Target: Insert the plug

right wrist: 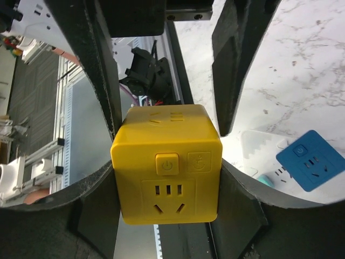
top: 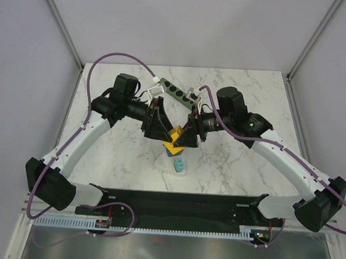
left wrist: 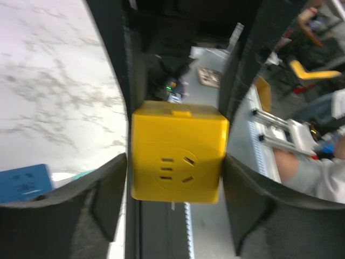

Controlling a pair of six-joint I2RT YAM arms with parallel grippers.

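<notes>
Yellow cube point(left wrist: 178, 154) clamped inside left tool point(left wrist: 175, 183) and right tool point(right wrist: 167, 189)

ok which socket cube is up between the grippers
The yellow cube, between the left gripper and right gripper; the blue cube sits below by a white stand.

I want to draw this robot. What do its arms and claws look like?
Both arms match. The left arm and right arm have smooth white shells with chunky black joints and black bases. A thin purple cable loops along each one. The left gripper and right gripper are black, each with two broad, flat fingers.
</notes>
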